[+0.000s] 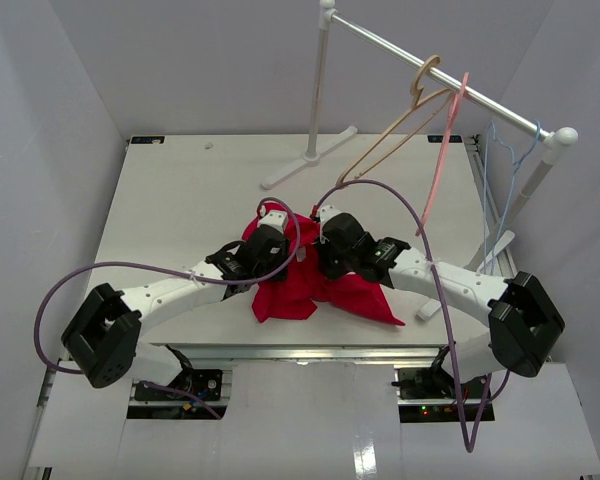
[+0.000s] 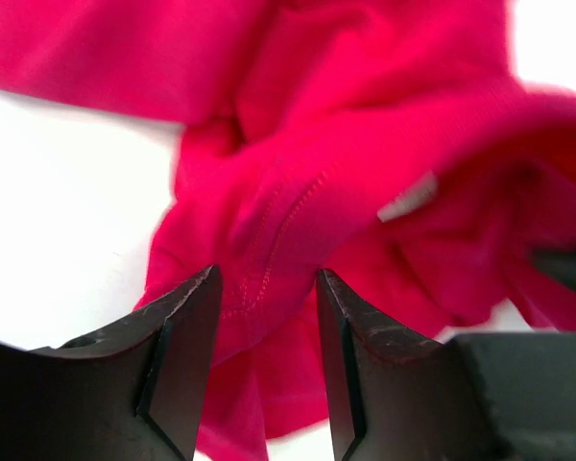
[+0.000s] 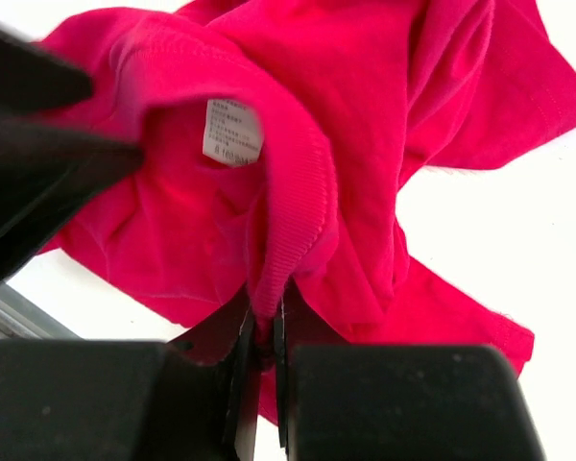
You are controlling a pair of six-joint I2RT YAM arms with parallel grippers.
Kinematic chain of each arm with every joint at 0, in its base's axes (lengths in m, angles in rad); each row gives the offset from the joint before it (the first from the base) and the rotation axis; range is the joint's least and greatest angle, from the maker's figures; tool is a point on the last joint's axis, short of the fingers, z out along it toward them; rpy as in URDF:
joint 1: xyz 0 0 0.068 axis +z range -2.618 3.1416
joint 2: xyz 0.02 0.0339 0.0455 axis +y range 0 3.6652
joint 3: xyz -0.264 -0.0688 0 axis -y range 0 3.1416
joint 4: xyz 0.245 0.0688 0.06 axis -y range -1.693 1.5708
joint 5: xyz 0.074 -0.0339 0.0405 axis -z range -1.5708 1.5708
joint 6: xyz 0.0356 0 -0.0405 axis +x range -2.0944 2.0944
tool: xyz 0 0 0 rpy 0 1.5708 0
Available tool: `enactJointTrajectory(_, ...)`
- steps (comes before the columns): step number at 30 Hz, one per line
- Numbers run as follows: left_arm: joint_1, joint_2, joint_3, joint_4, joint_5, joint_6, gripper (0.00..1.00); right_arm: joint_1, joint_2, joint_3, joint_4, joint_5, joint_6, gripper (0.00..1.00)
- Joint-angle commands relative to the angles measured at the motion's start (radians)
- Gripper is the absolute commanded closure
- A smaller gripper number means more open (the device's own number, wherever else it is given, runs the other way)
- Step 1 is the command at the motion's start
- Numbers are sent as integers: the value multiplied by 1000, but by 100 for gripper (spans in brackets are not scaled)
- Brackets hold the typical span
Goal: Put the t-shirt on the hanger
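Two sets of jaws meet at the t-shirt (image 1: 290, 295), crumpled at the centre of the surface (image 1: 180, 200): right jaws clenched on its ribbed collar, left jaws parted over a seamed fold. At upper right, the hanger (image 1: 485, 190) hangs from a rail (image 1: 400, 51), with the pink hanger (image 1: 442, 170) and tan hanger (image 1: 380, 140) to its left.

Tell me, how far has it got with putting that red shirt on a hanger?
Done: the right claw is clamped on the ribbed neck of the t-shirt. In hand: the left claw is open with a fold of cloth between its jaws, not clamped. Left: the t-shirt lies crumpled on the table, and the light-blue hanger hangs bare on the rail.
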Motion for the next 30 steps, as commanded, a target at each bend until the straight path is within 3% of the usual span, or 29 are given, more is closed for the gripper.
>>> enactJointTrajectory(1,-2,12,63,-41,-212,-28,47,-4,-83,-46,64,-15,17,92)
enactJointTrajectory(5,2,-54,64,-71,-326,-56,51,-2,-136,-104,83,-26,29,92)
enactJointTrajectory(15,42,-62,116,-112,-278,-29,56,60,-227,-214,173,-56,73,92)
enactJointTrajectory(24,49,-33,155,-132,-260,-1,51,82,-216,-87,179,-105,60,92)
enactJointTrajectory(30,49,-25,143,-148,-240,-17,46,80,-181,17,154,-52,72,92)
